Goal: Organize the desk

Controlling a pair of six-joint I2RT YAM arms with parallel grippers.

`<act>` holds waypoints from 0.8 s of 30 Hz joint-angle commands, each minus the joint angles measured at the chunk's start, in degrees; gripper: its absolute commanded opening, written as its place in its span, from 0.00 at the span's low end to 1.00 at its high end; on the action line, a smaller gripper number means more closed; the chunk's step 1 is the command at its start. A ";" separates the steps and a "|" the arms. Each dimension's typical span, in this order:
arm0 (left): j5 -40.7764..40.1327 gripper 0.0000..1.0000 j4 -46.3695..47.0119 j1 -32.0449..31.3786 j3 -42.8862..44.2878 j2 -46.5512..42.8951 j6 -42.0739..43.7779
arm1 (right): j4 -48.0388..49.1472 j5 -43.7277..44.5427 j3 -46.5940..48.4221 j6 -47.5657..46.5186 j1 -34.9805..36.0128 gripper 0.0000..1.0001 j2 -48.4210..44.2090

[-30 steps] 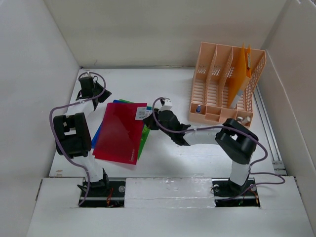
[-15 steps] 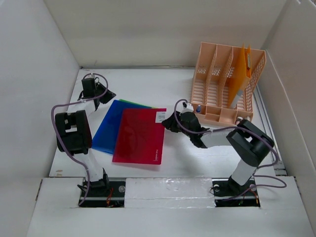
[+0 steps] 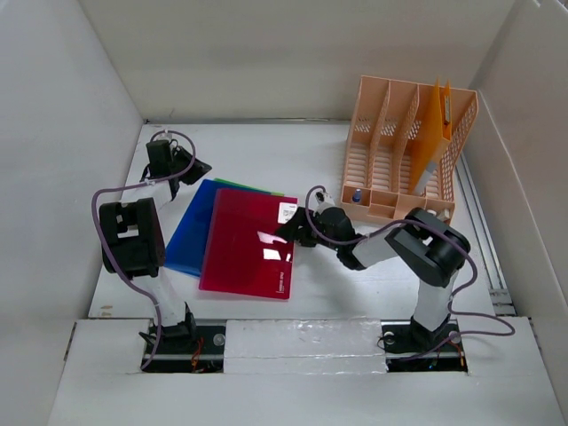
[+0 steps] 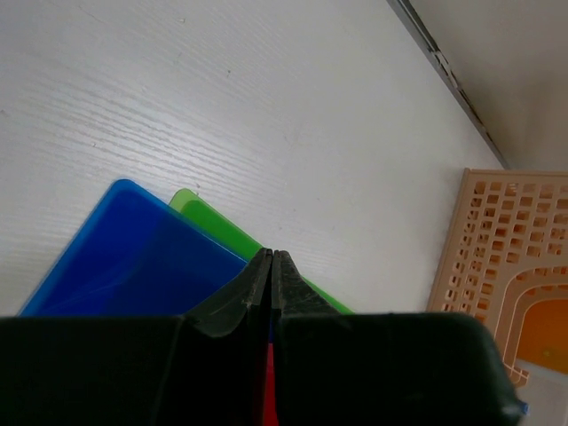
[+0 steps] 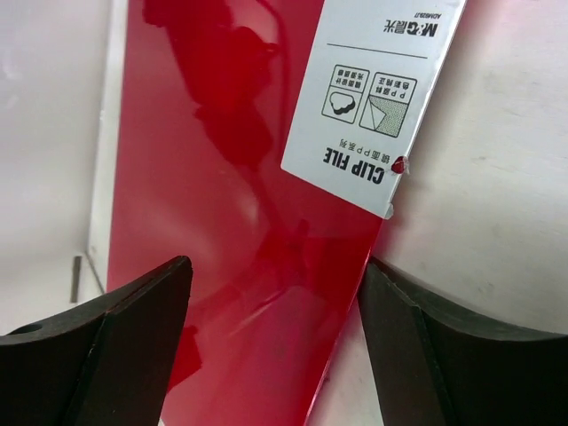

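On the white desk (image 3: 266,151), left of centre, a red clip file (image 3: 248,244) is lying flat. The right claw (image 3: 297,232) is gaping over its right edge, while the left claw (image 3: 197,169) (far left) is sitting closed, empty.

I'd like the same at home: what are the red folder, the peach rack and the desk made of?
Red folder: thin glossy plastic, probably; it shows sharp reflections and its label reads PP. Peach rack: moulded matte plastic, judging by its slotted lattice walls. Desk: white board with faint wood grain, laminate or paint, unclear which.
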 commanded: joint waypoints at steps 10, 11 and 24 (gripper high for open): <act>1.64 0.00 3.21 -0.15 -0.75 -2.45 -0.63 | 18.18 -5.85 -1.49 6.05 0.70 0.32 7.85; 1.64 0.00 3.03 -0.15 -0.58 -2.45 -0.19 | 19.51 -6.20 -1.59 6.67 -0.08 0.24 8.65; 0.40 0.00 3.91 -2.35 -0.31 -8.52 0.52 | 33.33 -8.93 -9.32 7.91 -3.60 0.00 -1.43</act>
